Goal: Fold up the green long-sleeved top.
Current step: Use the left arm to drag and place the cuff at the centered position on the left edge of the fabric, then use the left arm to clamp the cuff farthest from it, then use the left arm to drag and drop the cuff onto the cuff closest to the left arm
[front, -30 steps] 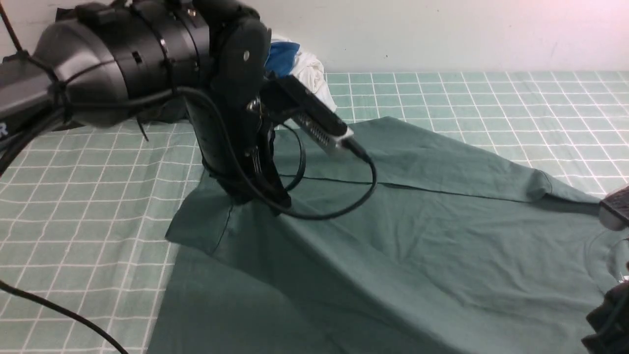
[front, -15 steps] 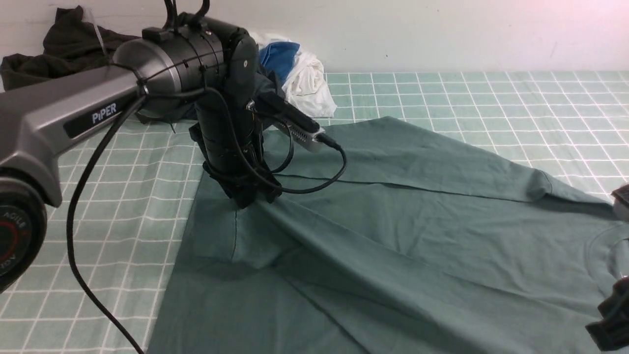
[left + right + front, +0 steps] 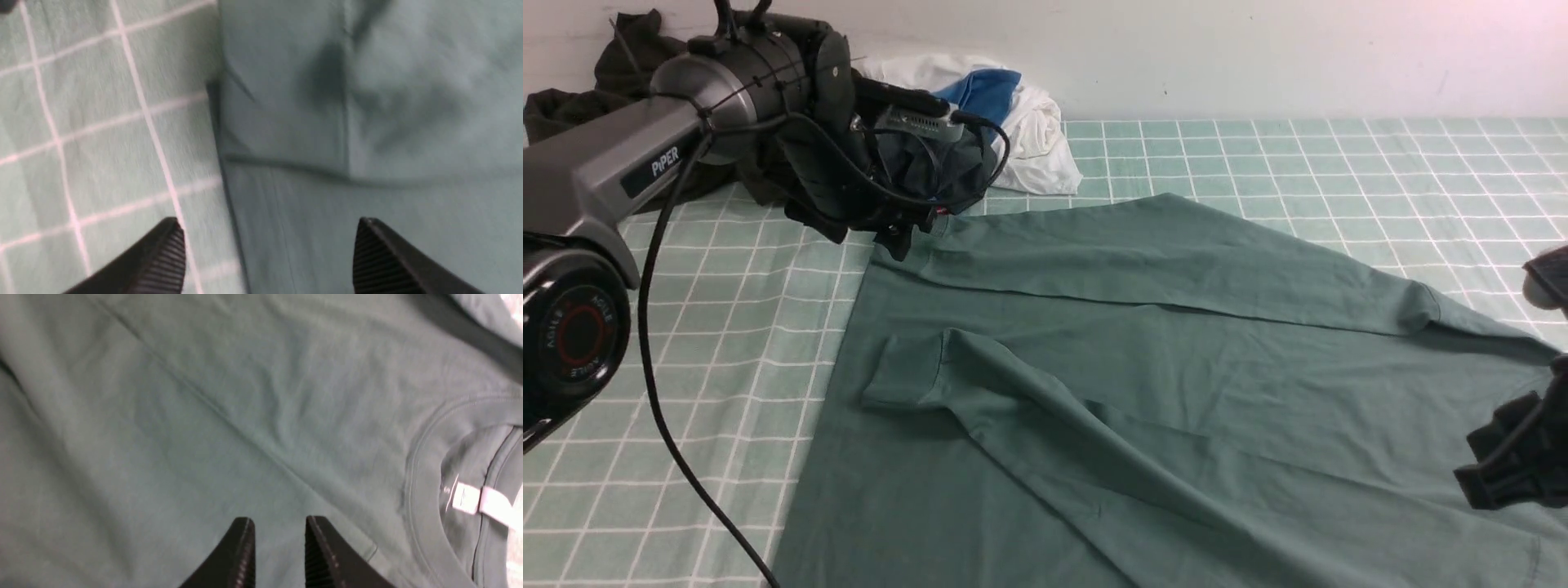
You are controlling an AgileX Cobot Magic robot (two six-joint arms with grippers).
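Observation:
The green long-sleeved top (image 3: pixel 1176 367) lies spread over the table from the middle to the right. One sleeve lies folded across its body, with the cuff (image 3: pixel 907 380) flat at the left side. My left gripper (image 3: pixel 894 237) hangs above the top's far left corner. In the left wrist view its jaws (image 3: pixel 269 226) stand wide open and empty, over the top's edge (image 3: pixel 220 134). My right gripper (image 3: pixel 280 522) is at the right edge, well above the fabric near the ribbed neck (image 3: pixel 421 465) with its white label (image 3: pixel 478 500). Its jaws stand slightly apart with nothing between them.
A green checked cloth (image 3: pixel 1339 163) covers the table. At the back left against the wall are a very dark garment (image 3: pixel 572 98), a dark charcoal garment (image 3: pixel 931 167) behind my left wrist, and a white and blue bundle (image 3: pixel 1029 131). A black cable (image 3: pixel 662 425) hangs from my left arm.
My left gripper has let go of the sleeve cuff, opened wide and moved down and back to the far left. The sleeve has dropped flat onto the top. My right gripper has opened a little.

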